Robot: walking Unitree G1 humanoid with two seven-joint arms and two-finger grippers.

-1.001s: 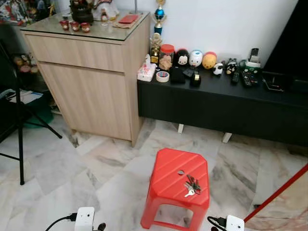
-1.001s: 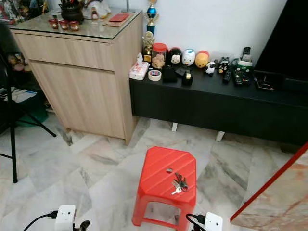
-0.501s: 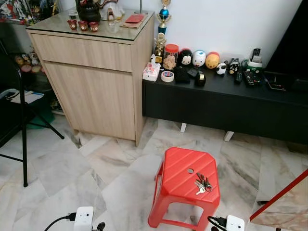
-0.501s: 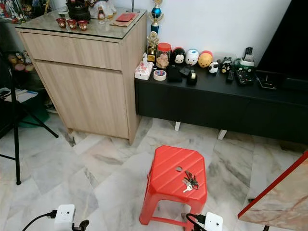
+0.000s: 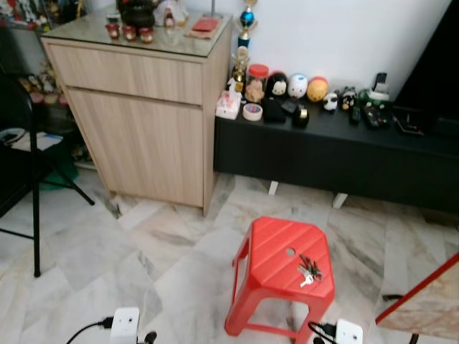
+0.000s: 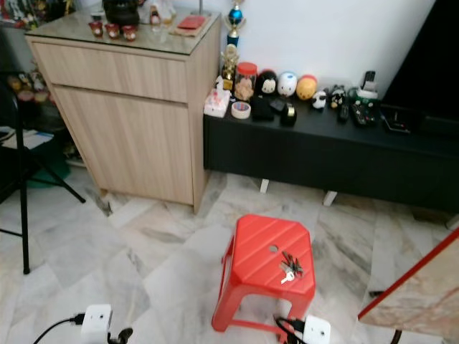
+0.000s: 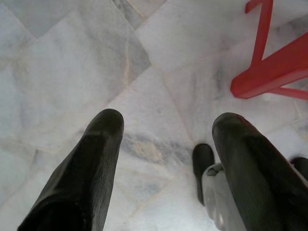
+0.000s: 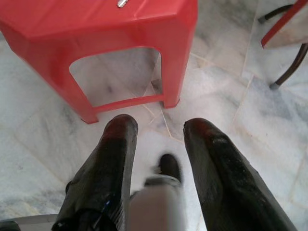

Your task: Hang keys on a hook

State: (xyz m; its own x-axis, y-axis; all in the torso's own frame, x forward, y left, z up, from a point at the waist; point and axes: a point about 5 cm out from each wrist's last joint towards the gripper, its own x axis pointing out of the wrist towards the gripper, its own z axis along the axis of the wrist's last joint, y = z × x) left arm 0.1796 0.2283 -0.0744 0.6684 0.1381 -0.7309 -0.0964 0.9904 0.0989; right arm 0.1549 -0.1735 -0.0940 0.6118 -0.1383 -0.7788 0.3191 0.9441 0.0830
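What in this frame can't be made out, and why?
- Keys on the stool: too small in the eye views to count.
- In the right wrist view the keys are cut off by the top edge.
- Small items on the wooden cabinet: cropped by the top edge and blurred.

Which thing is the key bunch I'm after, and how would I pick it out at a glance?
Start from the wooden cabinet and the black TV bench along the wall, then come down to the red plastic stool standing on the marble floor. The keys lie on its seat, just beside the small round hole: a dark and silvery metal cluster, the only thing on the red top.
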